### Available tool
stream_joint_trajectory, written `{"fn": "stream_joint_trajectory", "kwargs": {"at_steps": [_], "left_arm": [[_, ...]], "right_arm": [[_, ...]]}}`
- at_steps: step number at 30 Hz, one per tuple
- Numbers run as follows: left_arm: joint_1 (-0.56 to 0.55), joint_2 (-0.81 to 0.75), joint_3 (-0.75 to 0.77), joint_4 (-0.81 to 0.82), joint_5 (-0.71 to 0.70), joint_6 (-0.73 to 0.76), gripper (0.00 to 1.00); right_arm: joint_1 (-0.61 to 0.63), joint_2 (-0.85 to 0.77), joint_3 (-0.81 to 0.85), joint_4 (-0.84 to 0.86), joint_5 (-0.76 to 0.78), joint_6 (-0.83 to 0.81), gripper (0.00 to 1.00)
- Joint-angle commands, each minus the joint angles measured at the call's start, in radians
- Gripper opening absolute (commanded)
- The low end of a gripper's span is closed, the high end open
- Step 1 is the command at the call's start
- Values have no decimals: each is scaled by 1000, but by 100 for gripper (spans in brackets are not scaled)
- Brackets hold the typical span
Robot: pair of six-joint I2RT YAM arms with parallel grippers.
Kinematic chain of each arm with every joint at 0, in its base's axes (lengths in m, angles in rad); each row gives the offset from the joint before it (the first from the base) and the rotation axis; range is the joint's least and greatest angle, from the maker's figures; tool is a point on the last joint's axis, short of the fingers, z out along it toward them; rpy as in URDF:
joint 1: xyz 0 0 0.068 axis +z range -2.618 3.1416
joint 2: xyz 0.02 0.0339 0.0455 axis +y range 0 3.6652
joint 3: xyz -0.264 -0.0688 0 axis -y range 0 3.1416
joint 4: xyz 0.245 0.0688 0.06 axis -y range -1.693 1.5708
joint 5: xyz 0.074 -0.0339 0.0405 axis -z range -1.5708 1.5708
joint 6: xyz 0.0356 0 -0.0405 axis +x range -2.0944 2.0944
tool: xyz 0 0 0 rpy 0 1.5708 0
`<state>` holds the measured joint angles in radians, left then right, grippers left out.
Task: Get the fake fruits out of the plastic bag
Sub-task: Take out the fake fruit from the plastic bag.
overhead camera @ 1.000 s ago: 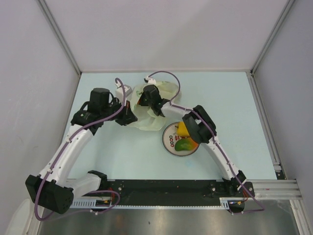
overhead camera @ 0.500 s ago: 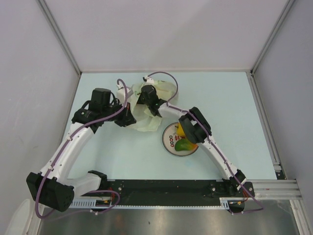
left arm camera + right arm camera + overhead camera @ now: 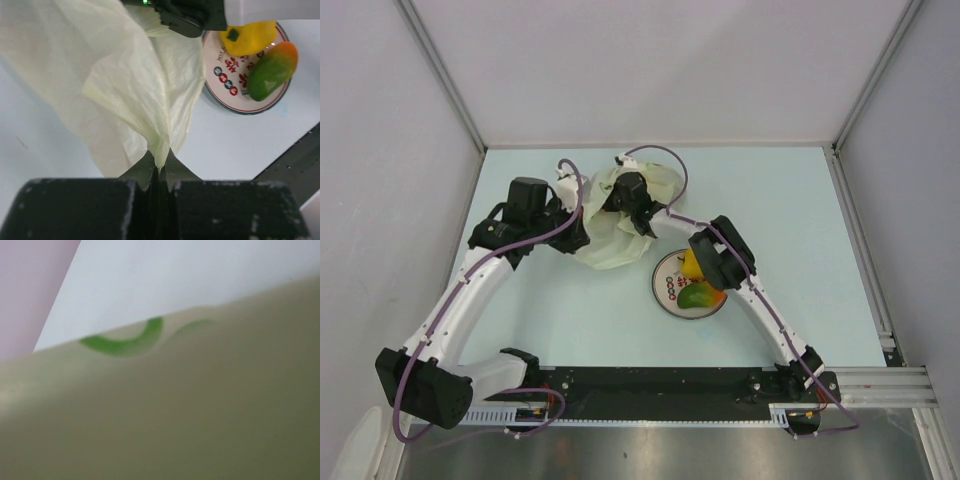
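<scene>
A: Starting at the left tool (image 3: 159, 172). Pinched tight on a thin fold of the plastic bag (image 3: 105, 75), with film gathered into the closed tips.

B: Same from overhead. Right tool (image 3: 623, 198) next?

A: Down on the far part of the bag, dark body over crumpled film. Cannot tell whether wide or narrow. Tips hidden from above. From its own camera, only blurred cream film with a green printed curve.

B: Position of the bag?

A: Lying on the pale blue worktop (image 3: 570, 310), left of centre, bunched between the two tools and pulled up at the left pinch.

B: Fruits on show?

A: Two, both on the white plate (image 3: 220, 97) just right of the bag. Yellow fruit (image 3: 247, 37) at the far side, green-red mango (image 3: 272, 70) nearer the arm bases, side by side. Plate partly under the right forearm in the overhead view. Inside of the bag: cannot tell, film too cloudy.
</scene>
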<state>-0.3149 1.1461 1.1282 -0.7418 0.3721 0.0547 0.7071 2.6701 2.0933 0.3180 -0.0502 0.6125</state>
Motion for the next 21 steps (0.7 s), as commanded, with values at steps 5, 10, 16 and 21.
{"fn": "stream_joint_trajectory", "kwargs": {"at_steps": [5, 10, 16, 21], "left_arm": [[22, 32, 50, 105, -120, -24, 0], [77, 35, 36, 200, -138, -49, 0], [184, 44, 21, 317, -4, -122, 0], [194, 144, 64, 369, 66, -157, 0]], "right_arm": [[-17, -168, -104, 3, -105, -123, 58], [-24, -315, -234, -54, -198, -226, 55], [-49, -424, -297, -232, -373, -345, 48], [-49, -530, -387, -280, -436, -514, 46]]}}
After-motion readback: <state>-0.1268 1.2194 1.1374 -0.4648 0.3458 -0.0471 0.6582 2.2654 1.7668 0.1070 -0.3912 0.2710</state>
